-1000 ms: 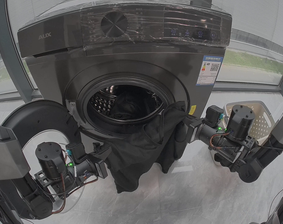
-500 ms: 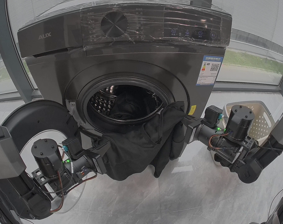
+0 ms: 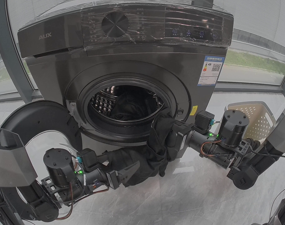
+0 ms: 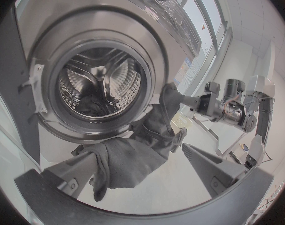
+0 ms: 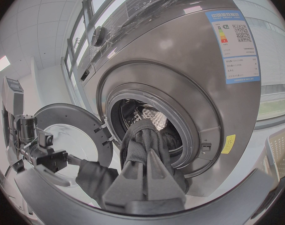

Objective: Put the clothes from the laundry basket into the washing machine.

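Both arms have closed in, bunching the black garment (image 3: 142, 163) just below the washing machine (image 3: 123, 63) drum mouth. Right gripper (image 5: 145, 155), jaws clamped on its upper end, seems ready to feed it in; left gripper (image 4: 137, 152), jaws apart, props the rest.

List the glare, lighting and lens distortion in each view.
Head view: daylight glints off the plastic wrap over the washing machine panel; the window frames bow. Left wrist view: the steel drum gleams, corners black. Right wrist view: circular fisheye frame; a ceiling light glows; the black garment looks shadowy.
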